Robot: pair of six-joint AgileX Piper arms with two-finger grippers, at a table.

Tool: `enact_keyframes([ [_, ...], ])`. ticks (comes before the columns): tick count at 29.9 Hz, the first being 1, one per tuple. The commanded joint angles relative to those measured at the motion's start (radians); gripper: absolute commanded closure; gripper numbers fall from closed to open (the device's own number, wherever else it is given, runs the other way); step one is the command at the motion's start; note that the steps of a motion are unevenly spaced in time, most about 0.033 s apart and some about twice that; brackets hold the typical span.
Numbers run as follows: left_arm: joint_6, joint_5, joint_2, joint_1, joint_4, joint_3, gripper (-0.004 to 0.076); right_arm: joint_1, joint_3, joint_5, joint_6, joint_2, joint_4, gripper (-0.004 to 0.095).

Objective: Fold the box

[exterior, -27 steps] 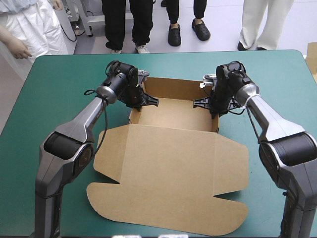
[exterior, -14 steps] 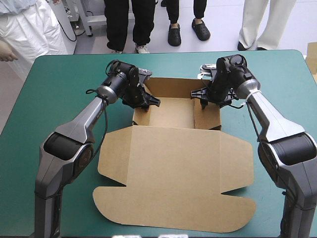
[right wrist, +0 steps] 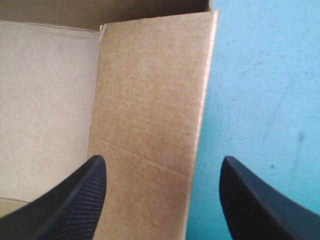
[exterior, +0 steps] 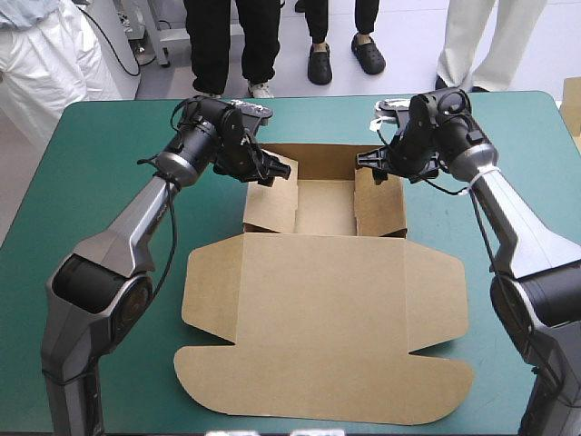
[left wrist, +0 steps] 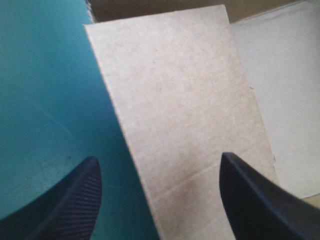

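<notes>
Two open, empty pairs of jaws straddle raised side walls (exterior: 377,207) of the brown cardboard box (exterior: 318,309); untucked, these could spring flat.

Box (exterior: 318,309): brown board, matt, faintly fibrous. A pressed crease line is seen across each raised side wall.
Table cover (exterior: 91,182): teal-green, smooth, matt, faint marks noted.
Fingers (right wrist: 75,200): black, finely ribbed on the inner faces, dull sheen observed.

Both arms have lifted up, the left gripper (exterior: 275,171) and right gripper (exterior: 375,167) now over the box's (exterior: 318,304) far corners, its side walls leaning inward.
</notes>
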Motion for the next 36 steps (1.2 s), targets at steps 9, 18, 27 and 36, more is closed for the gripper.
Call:
enact_keyframes([
  [9, 0.009, 0.027, -0.319, -0.01, 0.053, -0.029, 0.0244, -0.004, -0.022, 0.012, -0.031, -0.222, -0.024, 0.0302],
  [18, -0.002, -0.002, -0.616, -0.091, 0.174, 0.174, 0.0246, -0.004, -0.022, 0.012, -0.058, -0.282, -0.032, 0.0258],
  [27, -0.012, -0.041, -0.955, -0.126, 0.187, 0.508, 0.0246, -0.004, -0.022, 0.012, -0.06, -0.246, -0.043, 0.0189],
  [36, -0.012, -0.057, -1.224, -0.126, 0.185, 0.739, 0.0246, -0.004, -0.022, 0.012, -0.06, -0.151, 0.0, 0.0168],
])
